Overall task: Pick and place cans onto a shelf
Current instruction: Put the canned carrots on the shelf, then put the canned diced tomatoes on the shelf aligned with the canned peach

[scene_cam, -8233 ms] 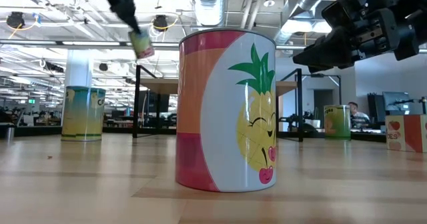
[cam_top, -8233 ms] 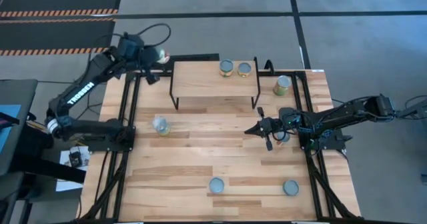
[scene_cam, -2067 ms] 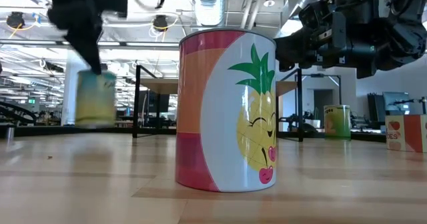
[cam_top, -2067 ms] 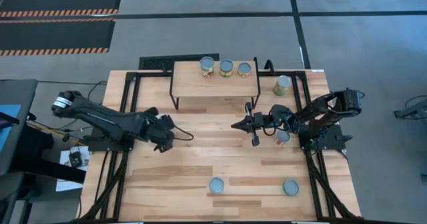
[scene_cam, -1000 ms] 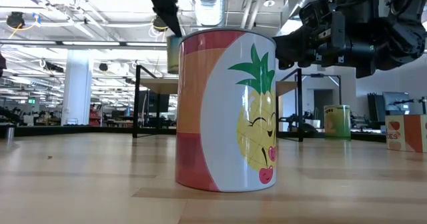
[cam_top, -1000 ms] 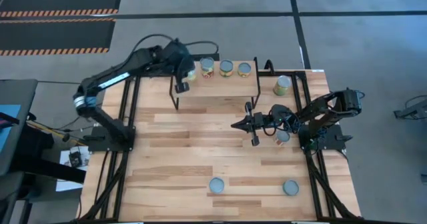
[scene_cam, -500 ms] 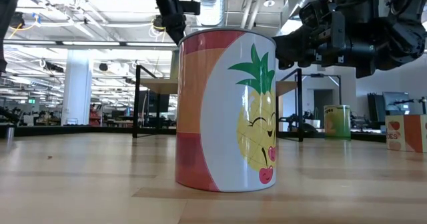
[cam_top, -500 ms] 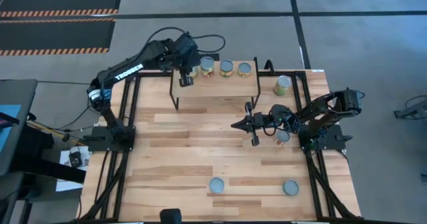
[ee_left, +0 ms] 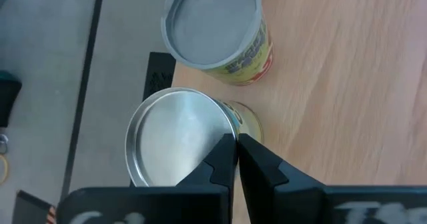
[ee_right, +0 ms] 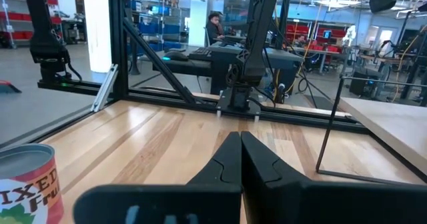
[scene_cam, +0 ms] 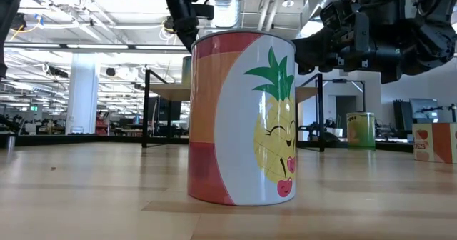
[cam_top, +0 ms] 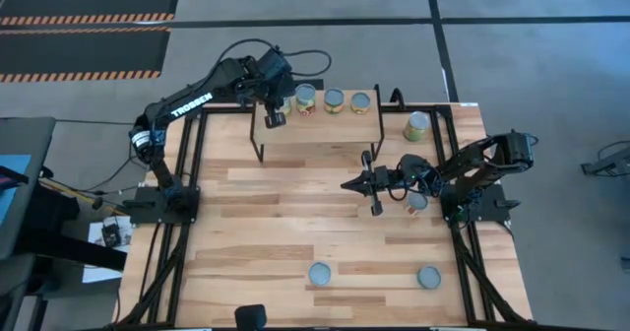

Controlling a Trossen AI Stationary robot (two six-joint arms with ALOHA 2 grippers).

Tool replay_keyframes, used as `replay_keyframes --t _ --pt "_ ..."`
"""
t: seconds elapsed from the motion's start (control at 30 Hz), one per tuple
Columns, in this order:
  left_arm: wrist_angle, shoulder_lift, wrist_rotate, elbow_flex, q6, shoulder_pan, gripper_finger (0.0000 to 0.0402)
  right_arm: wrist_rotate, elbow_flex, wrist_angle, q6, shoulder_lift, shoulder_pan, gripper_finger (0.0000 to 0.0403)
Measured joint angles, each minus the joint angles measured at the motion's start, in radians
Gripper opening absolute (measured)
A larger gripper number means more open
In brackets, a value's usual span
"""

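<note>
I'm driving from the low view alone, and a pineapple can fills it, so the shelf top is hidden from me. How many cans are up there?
Observer: Four cans, in a row along the back edge of the shelf.
Operator: Where is the left gripper?
Observer: The left gripper is over the shelf's left end, right at the leftmost can. Its fingers meet and hold nothing.
Operator: And the right one?
Observer: The right gripper waits shut above the table, in front of the shelf's right end.
</note>
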State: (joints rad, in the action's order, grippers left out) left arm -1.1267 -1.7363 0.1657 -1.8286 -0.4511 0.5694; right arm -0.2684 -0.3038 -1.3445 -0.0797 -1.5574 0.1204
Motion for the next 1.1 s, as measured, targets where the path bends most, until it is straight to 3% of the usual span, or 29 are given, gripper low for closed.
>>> replay_keyframes --t 0.37,0.7,0.8,0.9,1.0,1.1 --pt "0.019 0.0 0.033 0.0 -0.006 0.0 0.0067 0.0 0.0 0.0 0.0 0.0 0.0 0.0011" --pt "0.021 0.006 0.035 -0.086 -0.016 -0.007 0.008 0.0 0.0 -0.001 0.0 0.0 0.0 0.0011" --pt "0.01 0.035 -0.037 -0.089 -0.019 -0.023 0.0076 0.0 0.0 -0.001 0.0 0.0 0.0 0.0011" --pt "0.003 0.091 -0.173 -0.043 -0.064 -0.064 0.0051 -0.003 0.0 0.002 0.0 0.0 -0.003 0.0011" --pt "0.097 0.17 -0.32 0.07 -0.073 -0.123 0.0013 -0.018 -0.001 0.027 0.001 0.0 -0.003 0.0011" --pt "0.269 0.269 -0.373 0.244 -0.049 -0.19 0.0006 -0.018 -0.001 0.054 0.004 0.0 -0.003 0.0011"
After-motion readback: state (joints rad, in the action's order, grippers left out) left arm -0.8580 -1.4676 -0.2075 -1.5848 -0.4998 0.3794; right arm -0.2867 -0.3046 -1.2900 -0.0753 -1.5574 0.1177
